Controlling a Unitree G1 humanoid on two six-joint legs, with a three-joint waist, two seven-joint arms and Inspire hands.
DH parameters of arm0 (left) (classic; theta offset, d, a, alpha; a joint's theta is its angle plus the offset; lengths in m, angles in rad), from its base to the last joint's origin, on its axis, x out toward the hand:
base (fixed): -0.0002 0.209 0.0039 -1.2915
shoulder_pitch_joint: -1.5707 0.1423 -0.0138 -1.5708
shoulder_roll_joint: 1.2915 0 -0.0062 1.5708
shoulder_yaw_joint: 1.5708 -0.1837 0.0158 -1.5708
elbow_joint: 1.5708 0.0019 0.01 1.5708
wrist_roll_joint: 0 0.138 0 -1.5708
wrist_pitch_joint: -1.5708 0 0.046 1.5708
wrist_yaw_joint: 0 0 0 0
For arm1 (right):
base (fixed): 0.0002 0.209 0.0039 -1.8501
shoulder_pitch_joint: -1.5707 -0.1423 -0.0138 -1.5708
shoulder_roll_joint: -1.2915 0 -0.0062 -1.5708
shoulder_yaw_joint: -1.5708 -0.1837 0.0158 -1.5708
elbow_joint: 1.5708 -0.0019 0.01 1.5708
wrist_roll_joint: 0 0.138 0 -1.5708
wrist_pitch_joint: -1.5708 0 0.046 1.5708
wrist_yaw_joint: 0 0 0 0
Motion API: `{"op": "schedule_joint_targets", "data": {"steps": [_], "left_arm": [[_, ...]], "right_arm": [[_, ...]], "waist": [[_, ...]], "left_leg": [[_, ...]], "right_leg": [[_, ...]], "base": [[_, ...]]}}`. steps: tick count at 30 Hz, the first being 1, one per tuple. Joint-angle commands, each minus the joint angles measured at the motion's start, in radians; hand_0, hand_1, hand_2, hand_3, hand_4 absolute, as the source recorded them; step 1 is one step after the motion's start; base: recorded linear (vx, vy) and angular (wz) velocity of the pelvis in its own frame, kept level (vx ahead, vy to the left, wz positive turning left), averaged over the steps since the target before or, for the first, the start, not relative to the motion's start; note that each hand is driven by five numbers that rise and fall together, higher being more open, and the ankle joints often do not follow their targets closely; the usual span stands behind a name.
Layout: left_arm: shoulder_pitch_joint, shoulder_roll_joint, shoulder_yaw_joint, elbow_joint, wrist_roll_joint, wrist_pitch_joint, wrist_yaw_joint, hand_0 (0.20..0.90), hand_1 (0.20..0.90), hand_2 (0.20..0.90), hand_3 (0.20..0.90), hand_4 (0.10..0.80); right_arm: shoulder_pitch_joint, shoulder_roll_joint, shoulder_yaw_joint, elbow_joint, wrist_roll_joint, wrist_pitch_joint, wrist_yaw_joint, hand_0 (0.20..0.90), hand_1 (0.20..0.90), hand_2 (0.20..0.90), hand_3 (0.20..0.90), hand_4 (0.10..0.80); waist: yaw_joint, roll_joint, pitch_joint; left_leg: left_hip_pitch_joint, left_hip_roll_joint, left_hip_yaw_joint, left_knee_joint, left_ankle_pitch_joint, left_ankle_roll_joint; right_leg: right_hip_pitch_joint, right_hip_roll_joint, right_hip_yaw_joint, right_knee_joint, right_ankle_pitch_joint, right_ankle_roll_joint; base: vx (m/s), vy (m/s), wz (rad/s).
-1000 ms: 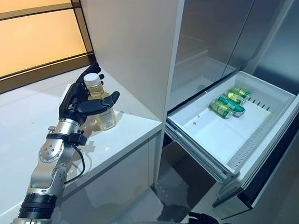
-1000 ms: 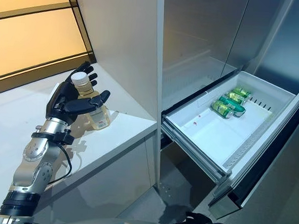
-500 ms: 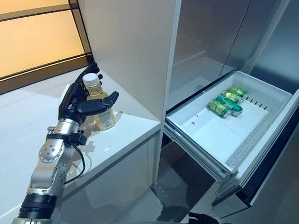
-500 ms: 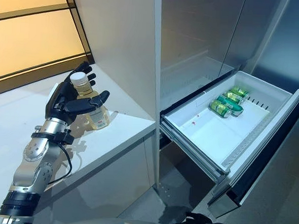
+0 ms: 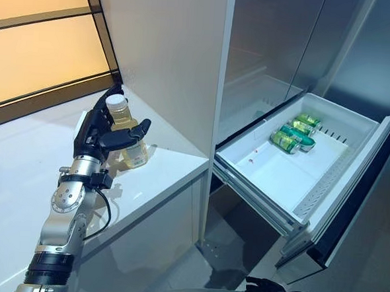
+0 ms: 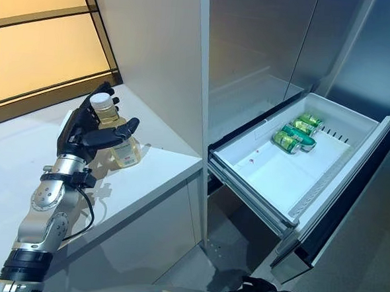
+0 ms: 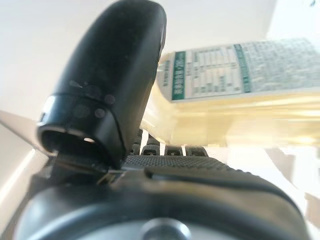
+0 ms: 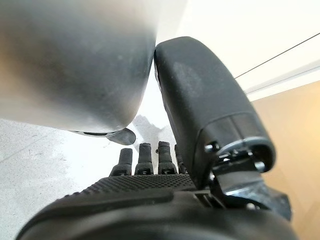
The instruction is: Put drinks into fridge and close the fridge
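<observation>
A clear bottle (image 5: 126, 134) of pale yellow drink, white-capped with a green-edged label, stands on the white table (image 5: 21, 175) by the tall cabinet wall. The left hand (image 5: 100, 132) wraps it, fingers (image 6: 84, 116) behind and thumb across the front. The right hand (image 8: 200, 150) shows only in its wrist view, fingers apparently relaxed. Well apart, the open fridge drawer (image 5: 324, 193) holds green cans (image 5: 292, 132) at its back.

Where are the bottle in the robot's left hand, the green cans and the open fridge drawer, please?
bottle (image 5: 117, 102): left eye view, on its white cap.
green cans (image 5: 286, 141): left eye view, on the nearest can's side.
fridge drawer (image 6: 272, 177): right eye view, on its bare white floor.
</observation>
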Motion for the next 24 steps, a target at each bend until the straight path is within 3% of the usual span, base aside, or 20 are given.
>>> {"op": "schedule_joint_targets", "data": {"steps": [1, 24], "left_arm": [[-0.071, 0.055, 0.058, -0.021, 0.047, -0.133, 0.041, 0.9, 0.9, 0.9, 0.9, 0.8], [-0.057, 0.046, 0.046, -0.057, 0.021, -0.097, -0.033, 0.9, 0.9, 0.9, 0.9, 0.8]], "right_arm": [[0.019, 0.008, 0.041, -0.022, -0.026, 0.02, 0.014, 0.9, 0.9, 0.9, 0.9, 0.8], [0.034, 0.011, 0.047, -0.089, -0.038, 0.062, 0.007, 0.9, 0.9, 0.9, 0.9, 0.8]], "waist": [[-0.015, -0.025, -0.016], [-0.017, -0.025, -0.009]], "left_leg": [[-0.043, -0.04, 0.069, 0.006, -0.03, 0.023], [-0.047, -0.038, 0.066, 0.006, -0.027, 0.02]], "right_leg": [[0.067, -0.015, 0.0, 0.029, -0.09, 0.058], [0.065, -0.012, -0.002, 0.029, -0.09, 0.057]], "base": [[0.0, 0.0, 0.0], [0.0, 0.0, 0.0]]}}
